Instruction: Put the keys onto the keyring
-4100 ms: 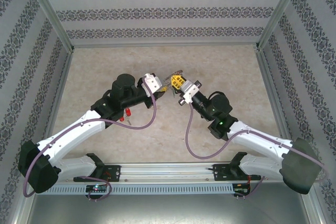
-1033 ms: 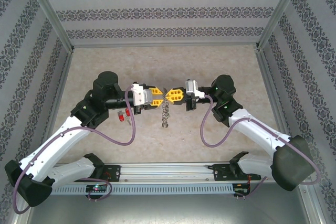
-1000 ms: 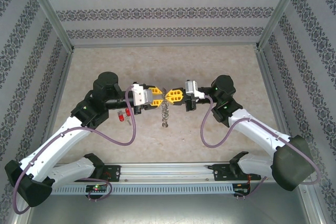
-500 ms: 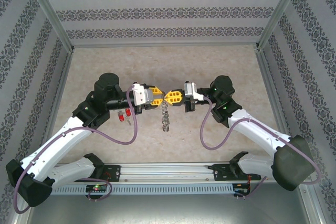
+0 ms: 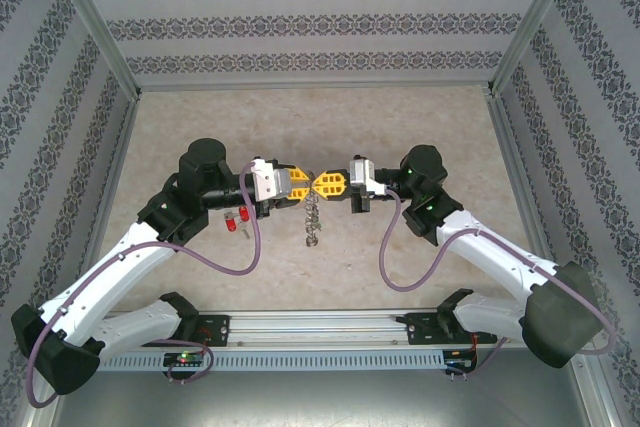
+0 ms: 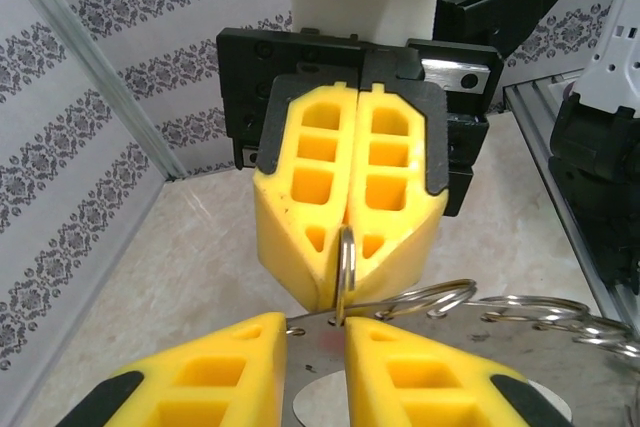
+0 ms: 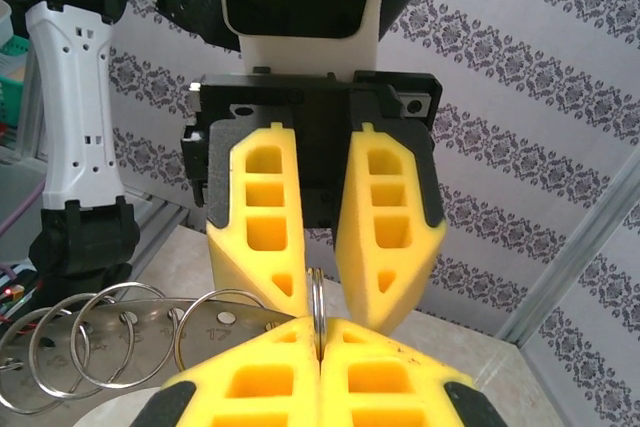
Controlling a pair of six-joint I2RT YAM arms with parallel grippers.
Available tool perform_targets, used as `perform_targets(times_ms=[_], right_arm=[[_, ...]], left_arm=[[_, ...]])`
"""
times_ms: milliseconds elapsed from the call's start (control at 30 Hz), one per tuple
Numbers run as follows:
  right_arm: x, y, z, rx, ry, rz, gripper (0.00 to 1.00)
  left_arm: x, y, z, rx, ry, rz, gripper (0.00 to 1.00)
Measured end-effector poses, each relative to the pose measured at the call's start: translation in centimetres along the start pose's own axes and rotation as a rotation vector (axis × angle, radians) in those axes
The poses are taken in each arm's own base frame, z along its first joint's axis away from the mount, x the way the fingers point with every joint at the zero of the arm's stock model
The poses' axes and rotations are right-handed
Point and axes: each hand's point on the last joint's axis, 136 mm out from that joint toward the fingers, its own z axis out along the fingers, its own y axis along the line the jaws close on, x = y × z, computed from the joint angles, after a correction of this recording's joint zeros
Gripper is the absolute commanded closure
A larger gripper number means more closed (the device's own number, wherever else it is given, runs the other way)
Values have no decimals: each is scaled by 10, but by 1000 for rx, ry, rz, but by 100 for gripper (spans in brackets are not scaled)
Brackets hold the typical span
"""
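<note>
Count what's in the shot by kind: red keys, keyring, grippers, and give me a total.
Red keys: 2
Keyring: 1
Grippers: 2, left gripper and right gripper
Total: 5

Your table (image 5: pixel 420 137) is a beige, speckled surface, closed in at the left, right and top of the frame by patterned walls (image 5: pixel 320 22). Left of centre, the keys (image 5: pixel 237 219) lie directly on it, their two red heads side by side. A metal rail (image 5: pixel 320 323) runs along its bottom edge.
</note>
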Motion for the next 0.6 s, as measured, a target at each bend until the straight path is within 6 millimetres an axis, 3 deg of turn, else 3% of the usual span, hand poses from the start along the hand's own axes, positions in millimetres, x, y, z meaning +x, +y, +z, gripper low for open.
perform_targets(times_ms=[267, 433, 500, 600], right_arm=[[6, -1, 0, 12, 22, 13, 100], [7, -1, 0, 13, 25, 13, 100], [8, -1, 0, 11, 28, 16, 100], [10, -2, 0, 16, 35, 13, 100]], left_arm=[[0, -3, 0, 17, -5, 0, 76], [0, -4, 0, 18, -2, 3, 90], [1, -3, 1, 19, 2, 6, 100], [3, -1, 1, 16, 20, 3, 100]])
